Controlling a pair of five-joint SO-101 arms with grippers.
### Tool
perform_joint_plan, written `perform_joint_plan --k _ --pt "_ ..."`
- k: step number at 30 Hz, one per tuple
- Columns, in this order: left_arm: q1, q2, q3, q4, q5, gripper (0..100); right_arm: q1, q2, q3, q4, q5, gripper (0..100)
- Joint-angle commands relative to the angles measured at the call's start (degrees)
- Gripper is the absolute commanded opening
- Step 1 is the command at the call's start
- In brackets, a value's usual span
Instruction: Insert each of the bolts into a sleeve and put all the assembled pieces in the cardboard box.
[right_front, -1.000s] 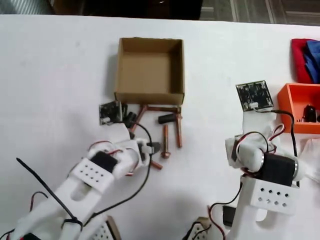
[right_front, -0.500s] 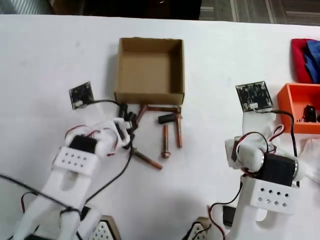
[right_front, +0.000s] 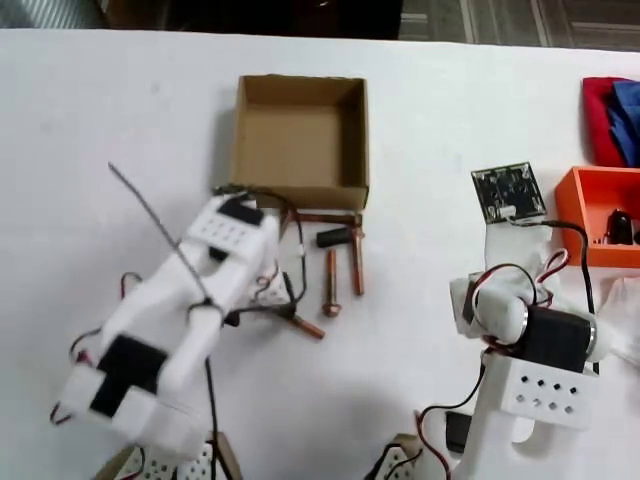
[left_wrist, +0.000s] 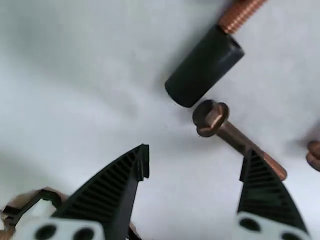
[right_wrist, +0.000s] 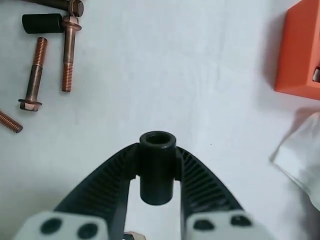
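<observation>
On the table, just in front of the cardboard box, the loose bolts and a spare sleeve lie in a little heap. The box itself is empty, so I'd call this the pick-a-bolt step.

The left gripper hangs right over the pile, jaws spread wide with nothing in them. A copper bolt lies just ahead of the fingertips. Its hex head sits roughly between them and its shaft runs off behind one finger. Right beside that head is a black sleeve with a threaded end poking out past its far side. It might be through the sleeve or just lying behind it, can't tell from this angle.

The right gripper is well apart from the heap, clamped on a second sleeve with the bore facing its camera.

Next move, I reckon: the left drops down, squares its jaws across the bolt shaft, closes, then carries the bolt over to that second sleeve. The shaft sitting skewed to the jaws is the fiddly bit.
</observation>
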Motion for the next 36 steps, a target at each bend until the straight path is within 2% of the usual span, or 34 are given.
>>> perform_joint_plan --k 1,14,19,24,32,36 --pt "1.0 5.7 -9.6 5.4 -0.1 31 0.5 -1.5 -2.7 0.4 0.4 2.0" --pt "1.1 29.0 -24.2 15.6 -0.8 31 0.3 -1.5 -2.7 0.4 0.4 2.0" --pt "1.0 35.0 -31.6 19.4 -10.5 31 0.3 -1.5 -2.7 0.4 0.4 2.0" --pt "1.1 35.5 -35.3 19.7 -14.3 31 0.5 -1.5 -2.7 0.4 0.4 2.0" --pt "1.1 35.4 -35.9 20.2 -14.2 31 0.3 -1.5 -2.7 0.4 0.6 2.0" --pt "1.1 32.9 -35.8 20.2 -10.9 30 0.2 -1.5 -2.7 0.4 0.7 2.0"
